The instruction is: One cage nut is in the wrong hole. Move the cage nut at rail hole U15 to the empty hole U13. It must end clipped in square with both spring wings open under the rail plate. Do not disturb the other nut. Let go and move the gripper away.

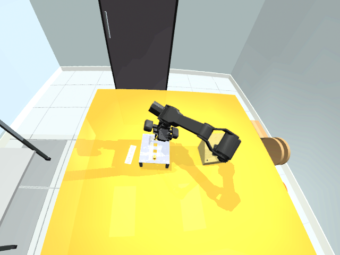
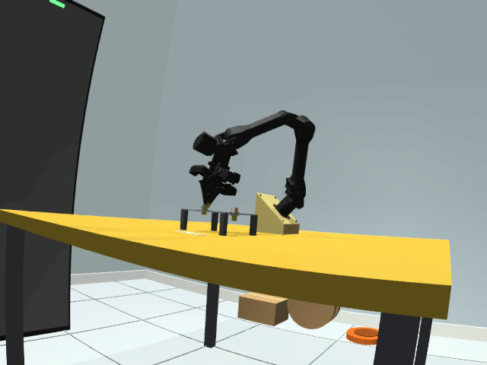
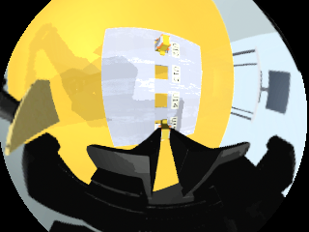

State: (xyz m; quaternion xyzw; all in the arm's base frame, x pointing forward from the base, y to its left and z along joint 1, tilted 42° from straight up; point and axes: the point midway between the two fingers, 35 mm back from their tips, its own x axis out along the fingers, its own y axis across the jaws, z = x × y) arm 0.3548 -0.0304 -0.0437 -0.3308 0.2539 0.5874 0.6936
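At the U15 end of the rail plate [image 1: 162, 152] [image 2: 246, 214] [image 3: 121, 106], closed to a narrow gap with the gripper [image 1: 156, 136] [image 2: 206, 203] [image 3: 165, 130], shut on the cage nut [image 2: 205, 208] [image 3: 165, 126]. Pointing down at a tilt, fingertips at the top of the nut. Can see yellow nut body both above and below plate level in the exterior view, so placing it at hole U15, not at U13. Can't tell from these views whether clipped or loose in the hole, nor how the spring wings sit. Mostly hidden by the gripper from the top.

Along the same row, can see through both hole U14 [image 3: 161, 101] and hole U13 [image 3: 161, 72] to yellow table, with no nut in either. Beyond U13, at the opposite end of the row, can see the other nut [image 1: 154, 157] [image 2: 234, 214] [image 3: 162, 44], well apart from the fingers. Too small to judge its wings.

Under the plate, dark legs, raising it off the yellow table [image 1: 164, 217] [image 2: 354, 253]. Beside the plate, lying flat on the table, a white strip [image 1: 130, 154] [image 2: 189, 232]. On the opposite side, apart from the plate, a sloped wooden block [image 1: 205, 154] [image 2: 269, 217] [image 3: 36, 116] carrying the black arm [image 1: 189, 123] [image 2: 300, 157].
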